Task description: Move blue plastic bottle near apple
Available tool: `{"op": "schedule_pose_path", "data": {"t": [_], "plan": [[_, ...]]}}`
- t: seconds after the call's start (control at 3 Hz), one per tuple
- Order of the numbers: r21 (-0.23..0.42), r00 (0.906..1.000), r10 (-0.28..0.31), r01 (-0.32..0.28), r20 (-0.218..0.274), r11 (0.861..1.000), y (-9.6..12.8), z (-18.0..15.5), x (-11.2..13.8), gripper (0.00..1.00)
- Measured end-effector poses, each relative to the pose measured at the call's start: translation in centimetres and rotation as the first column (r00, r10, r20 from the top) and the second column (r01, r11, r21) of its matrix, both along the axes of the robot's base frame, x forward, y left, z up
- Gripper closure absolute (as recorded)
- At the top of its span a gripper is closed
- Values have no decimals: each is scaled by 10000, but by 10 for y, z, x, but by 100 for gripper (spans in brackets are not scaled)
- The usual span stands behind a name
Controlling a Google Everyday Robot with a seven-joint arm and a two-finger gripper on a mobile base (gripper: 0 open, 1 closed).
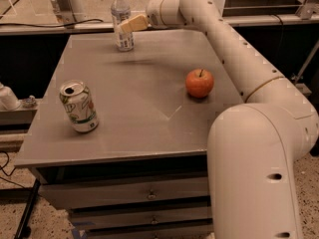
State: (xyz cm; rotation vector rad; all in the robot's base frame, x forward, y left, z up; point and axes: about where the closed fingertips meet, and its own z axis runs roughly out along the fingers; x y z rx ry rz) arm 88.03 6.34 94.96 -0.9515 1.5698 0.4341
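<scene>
The blue plastic bottle [124, 41], clear with a white cap and a pale label, stands upright at the far left part of the grey table [144, 123]. My gripper [126, 26] has its tan tip in front of the bottle's middle, reaching in from the right. The red-orange apple [200, 82] sits on the right side of the table, well apart from the bottle. The arm runs from the lower right up over the table's right edge.
A green-and-white soda can [79, 106] stands upright near the table's front left. Drawers [149, 195] sit under the tabletop. A white stand [62, 1] and cables lie behind the table. A white object [7, 97] sits on a ledge at the left.
</scene>
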Motion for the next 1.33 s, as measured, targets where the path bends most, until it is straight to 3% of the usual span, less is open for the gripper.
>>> {"op": "schedule_pose_path", "data": {"t": [0.67,1.0,1.33], "plan": [[7,9984,-31,32,-559,10000,29,-16,-6,0],[-22,9985,17,-18,-548,10000,41,-20,0,0],[-24,9992,-36,35,-396,10000,45,-19,9,19]]}}
